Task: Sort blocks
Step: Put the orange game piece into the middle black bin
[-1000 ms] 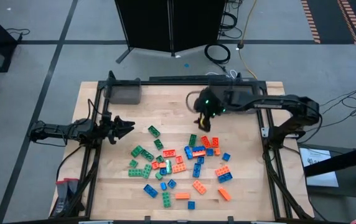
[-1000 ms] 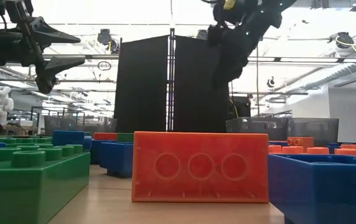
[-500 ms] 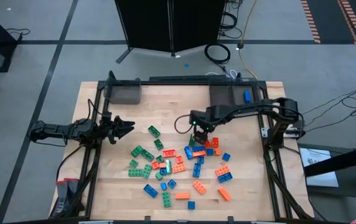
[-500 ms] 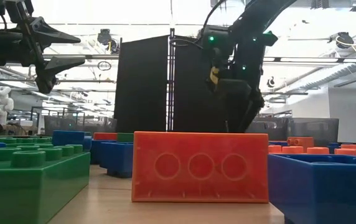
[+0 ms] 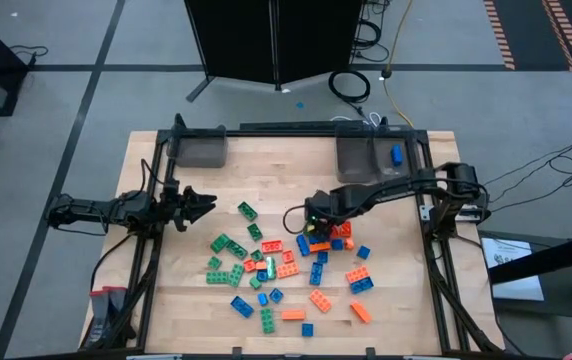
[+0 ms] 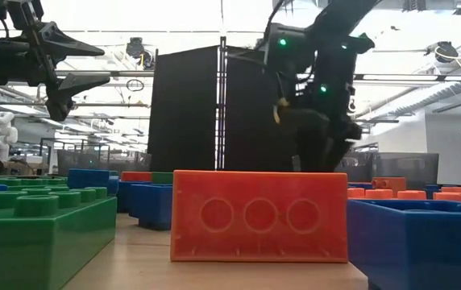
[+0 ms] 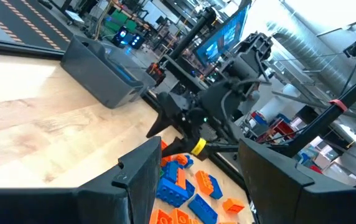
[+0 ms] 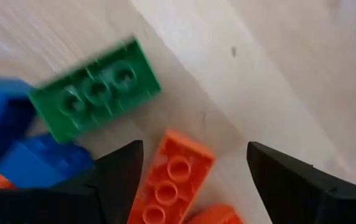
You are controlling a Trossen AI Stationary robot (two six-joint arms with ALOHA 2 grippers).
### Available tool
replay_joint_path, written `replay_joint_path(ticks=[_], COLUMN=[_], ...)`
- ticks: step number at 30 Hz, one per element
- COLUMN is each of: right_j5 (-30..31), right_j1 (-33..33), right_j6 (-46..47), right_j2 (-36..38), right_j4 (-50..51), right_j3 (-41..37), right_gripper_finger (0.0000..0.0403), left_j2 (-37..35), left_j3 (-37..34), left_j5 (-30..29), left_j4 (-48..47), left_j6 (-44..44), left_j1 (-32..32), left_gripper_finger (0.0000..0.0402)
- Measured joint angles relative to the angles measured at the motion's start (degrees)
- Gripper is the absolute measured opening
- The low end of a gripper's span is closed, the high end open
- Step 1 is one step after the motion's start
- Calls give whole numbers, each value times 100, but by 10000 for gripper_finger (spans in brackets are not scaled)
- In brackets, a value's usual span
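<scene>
The blocks (image 5: 286,265), small studded bricks in green, orange and blue, lie scattered flat on the wooden table (image 5: 266,170). My right gripper (image 5: 313,218) hangs open over the pile's far edge, pointing down. In its wrist view its fingers (image 8: 192,152) stand either side of an orange block (image 8: 173,179), without touching it. A green block (image 8: 96,96) and a blue block (image 8: 16,149) lie just beyond. My left gripper (image 5: 204,205) waits open and level at the table's left edge, above the wood.
Two grey bins stand at the far edge: one far left (image 5: 201,150), one far right (image 5: 368,157) with a blue block (image 5: 396,153) in it. Bare wood lies between the bins and the pile. In the low view an orange block (image 6: 259,216) fills the foreground.
My right gripper has come from beside the far right bin toward the near edge and down onto the far side of the pile. It has tipped from slanting to nearly straight down and rolled about its own axis. Its fingers stay open.
</scene>
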State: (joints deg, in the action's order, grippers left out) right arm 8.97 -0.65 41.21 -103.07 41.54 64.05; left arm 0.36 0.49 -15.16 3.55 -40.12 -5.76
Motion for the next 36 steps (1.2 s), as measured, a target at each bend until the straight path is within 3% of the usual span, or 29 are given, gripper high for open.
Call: replay_joint_path(ticks=[8, 11, 14, 15, 23, 29, 36], right_j5=[-93, -159, -155, -174, -82, 131, 1186], right_j1=[18, 18, 25, 18, -59, -215, -724], right_j6=[503, 485, 475, 461, 206, -357, -1521], right_j2=[22, 22, 22, 22, -3, 26, 29], right_j4=[-199, -236, -295, -309, -282, -82, 857], right_j3=[-529, -531, -533, -535, -308, 451, 1822], right_gripper_finger=[267, 211, 122, 116, 117, 117, 117], left_j2=[0, 0, 0, 0, 0, 0, 0], left_j3=[0, 0, 0, 0, 0, 0, 0], left_j5=[0, -2, -2, -2, -4, -6, -7], left_j4=[-2, -2, -2, -2, -2, -2, -2], left_j6=[0, 0, 0, 0, 2, 1, 2], left_j1=[0, 0, 0, 0, 0, 0, 0], left_gripper_finger=[215, 215, 215, 215, 215, 215, 215])
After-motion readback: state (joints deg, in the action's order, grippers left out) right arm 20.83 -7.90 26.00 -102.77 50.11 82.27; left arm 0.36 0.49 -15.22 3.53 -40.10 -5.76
